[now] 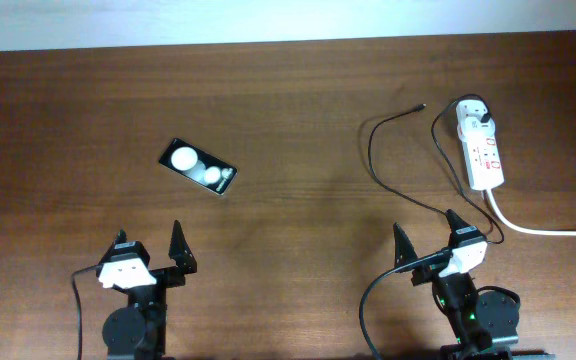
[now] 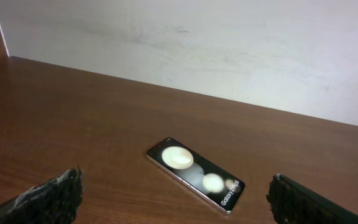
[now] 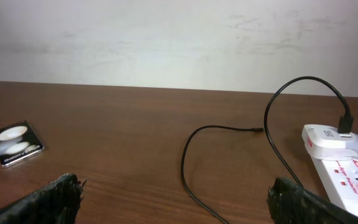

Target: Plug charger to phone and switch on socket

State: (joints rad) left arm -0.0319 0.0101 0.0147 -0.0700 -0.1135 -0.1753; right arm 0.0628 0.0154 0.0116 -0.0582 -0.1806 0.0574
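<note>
Seen from overhead, the phone lies flat and askew on the brown table, left of centre, while the socket sits well apart at the far right, its thick white cord running off the right edge. That cord appears in no other view. The charger loops loosely between them, its plug seated in the far end of the socket and its tip lying free on the wood, nowhere near the phone. The left gripper and right gripper wait at the near edge, each spread wide and holding nothing. The left wrist camera brings the phone close enough to read pale lettering at one end of its screen. The phone lies ahead of the fingers, roughly centred between them and touching neither. The right wrist view adds the socket's red marks and the cable rising from the plug in a tall arc. The socket stands ahead of the right-hand finger, the tip lies farther off, and the phone is at far left below a pale wall.
</note>
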